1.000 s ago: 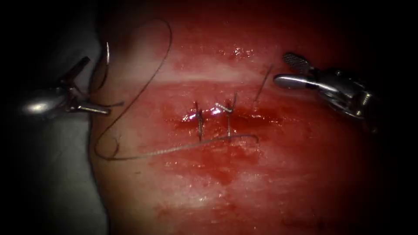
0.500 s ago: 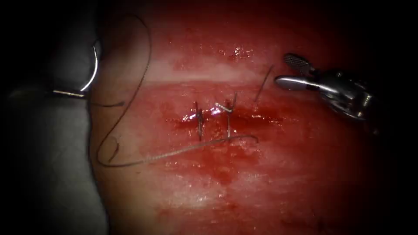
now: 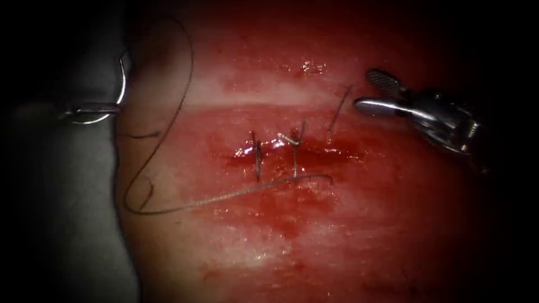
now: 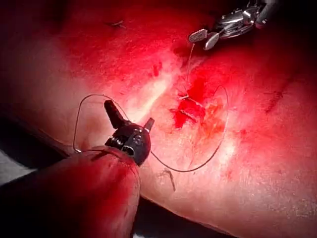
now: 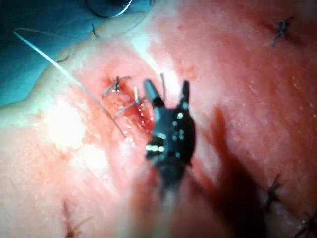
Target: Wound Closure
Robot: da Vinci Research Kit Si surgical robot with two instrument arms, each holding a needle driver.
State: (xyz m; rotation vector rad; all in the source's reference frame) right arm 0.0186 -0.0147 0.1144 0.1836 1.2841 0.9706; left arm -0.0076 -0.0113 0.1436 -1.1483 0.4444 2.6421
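- needle (image 3: 123,84): off the left edge of the tissue (image 3: 337,235), over the grey cloth (image 3: 67,224), well to the left of the cut (image 3: 314,148). not in the tissue.
- needle's curve stands roughly upright along that edge. it bulges toward the tissue and its lower end sweeps back toward the cloth.
- thread (image 3: 224,193): loops high over the upper left corner of the tissue, drops down the left edge, then runs right below the two stitches (image 3: 257,160) to the cut.
- left pincer (image 3: 92,112): just beside the needle's lower end, where the two overlap in the endoscope view. in the left wrist view its jaws stand apart in a v (image 4: 129,111) with nothing seen between them, so i read it as wide and holding nothing. the contact with the needle is too dim to settle.
- right pincer (image 3: 365,88): right of the cut, above its right end. jaws wide and holding nothing, same in its own view (image 5: 166,84).
- a short cut end of thread (image 3: 339,106) stands up from the tissue just beside the right pincer's lower jaw. they look apart.
- key relation, as i judge it: the needle lies far left of the cut, right at the left pincer and well apart from the right one. the left arm is much the nearer, and the needle's long axis runs along the tissue's left edge, across the line of that pincer.
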